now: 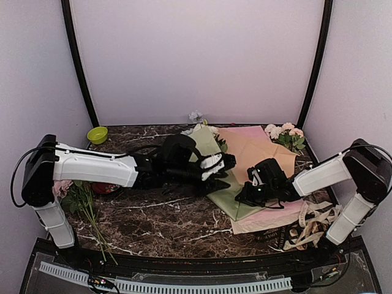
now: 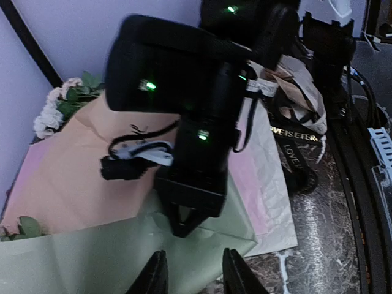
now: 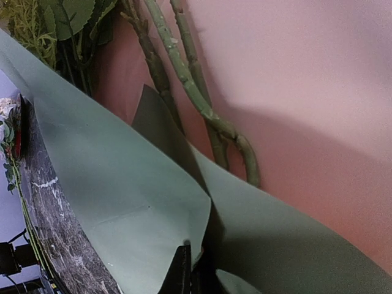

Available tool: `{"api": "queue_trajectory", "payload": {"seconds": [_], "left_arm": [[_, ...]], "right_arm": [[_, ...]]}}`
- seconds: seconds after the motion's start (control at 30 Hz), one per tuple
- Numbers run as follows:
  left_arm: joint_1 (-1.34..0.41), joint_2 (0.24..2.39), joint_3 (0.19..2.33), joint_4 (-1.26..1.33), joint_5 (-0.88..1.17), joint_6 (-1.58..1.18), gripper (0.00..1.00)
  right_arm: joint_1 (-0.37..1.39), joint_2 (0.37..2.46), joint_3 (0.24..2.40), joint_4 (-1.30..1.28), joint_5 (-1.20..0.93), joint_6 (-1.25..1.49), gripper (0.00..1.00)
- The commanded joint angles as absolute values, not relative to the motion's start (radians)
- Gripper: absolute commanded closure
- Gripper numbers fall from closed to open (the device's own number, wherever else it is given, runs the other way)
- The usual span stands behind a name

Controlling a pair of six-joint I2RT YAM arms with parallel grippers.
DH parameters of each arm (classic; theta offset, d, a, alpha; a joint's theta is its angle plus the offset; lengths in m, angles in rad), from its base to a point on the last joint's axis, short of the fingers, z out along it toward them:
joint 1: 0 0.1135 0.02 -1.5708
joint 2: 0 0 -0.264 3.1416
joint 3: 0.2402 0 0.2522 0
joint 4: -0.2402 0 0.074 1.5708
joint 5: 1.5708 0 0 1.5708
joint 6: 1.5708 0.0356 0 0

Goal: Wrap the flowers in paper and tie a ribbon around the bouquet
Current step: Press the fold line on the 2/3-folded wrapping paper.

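1. My right gripper (image 3: 187, 272): fingers closed tight together, with the corner of a folded flap of the large matte sage-green paper sheet (image 3: 122, 196) nipped between the tips
2. My left gripper (image 2: 196, 277): fingers part-way apart, nothing between them. It hangs just over the near edge of the sage-green paper sheet, facing the right gripper close by
3. Sage-green paper sheet: lies middle-right on the dark veined marble table (image 1: 165, 220), on top of a pale pink paper sheet (image 1: 269, 219) and a tan kraft paper sheet (image 1: 260, 150). One side is lifted and curled over with a soft crease, so it is not flat
4. Bunch of cream-white blossoms with broad green leaves and long green stems (image 1: 205, 130): lies on the tan sheet, heads toward the far wall. From the right wrist the stems look thick and knobbly. Their lower ends are hidden behind the edge of the lifted flap, and the leaves sit at the upper left
5. Narrow black ribbon with small pale lettering (image 2: 294, 135): a loose heap on the table at the right, just beside the pink sheet's edge, mixed in with a wider cream-beige ribbon (image 1: 313, 222), apart from the green sheet
6. Elsewhere: a bunch of pink-and-white blossoms (image 1: 285, 132) at the far right, a small lime-green bowl (image 1: 97, 135) at the far left, and a bunch of thin-stemmed flowers (image 1: 82, 202) by my left arm's base
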State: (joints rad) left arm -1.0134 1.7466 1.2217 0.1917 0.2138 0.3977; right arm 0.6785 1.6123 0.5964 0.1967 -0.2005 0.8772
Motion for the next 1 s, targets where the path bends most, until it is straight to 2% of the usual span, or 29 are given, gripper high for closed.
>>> {"api": "queue_trajectory", "payload": {"seconds": [0.0, 0.1, 0.33, 0.53, 0.7, 0.97], "left_arm": [[-1.032, 1.862, 1.183, 0.21, 0.404, 0.384, 0.73], [-1.035, 1.956, 1.243, 0.21, 0.387, 0.385, 0.78], [-1.037, 2.103, 1.307, 0.181, 0.378, 0.404, 0.78], [-1.036, 2.121, 1.306, 0.195, 0.326, 0.368, 0.79], [-1.017, 2.121, 1.317, 0.106, 0.238, 0.37, 0.8], [-0.941, 2.116, 1.328, 0.011, 0.249, 0.252, 0.85]], "right_arm": [[0.673, 1.634, 0.59, 0.174, -0.207, 0.876, 1.0], [0.673, 1.625, 0.579, 0.176, -0.203, 0.876, 1.0], [0.673, 1.62, 0.573, 0.184, -0.205, 0.877, 1.0], [0.674, 1.625, 0.567, 0.182, -0.216, 0.872, 1.0], [0.673, 1.612, 0.564, 0.177, -0.212, 0.868, 1.0], [0.673, 1.615, 0.567, 0.167, -0.215, 0.859, 1.0]]}}
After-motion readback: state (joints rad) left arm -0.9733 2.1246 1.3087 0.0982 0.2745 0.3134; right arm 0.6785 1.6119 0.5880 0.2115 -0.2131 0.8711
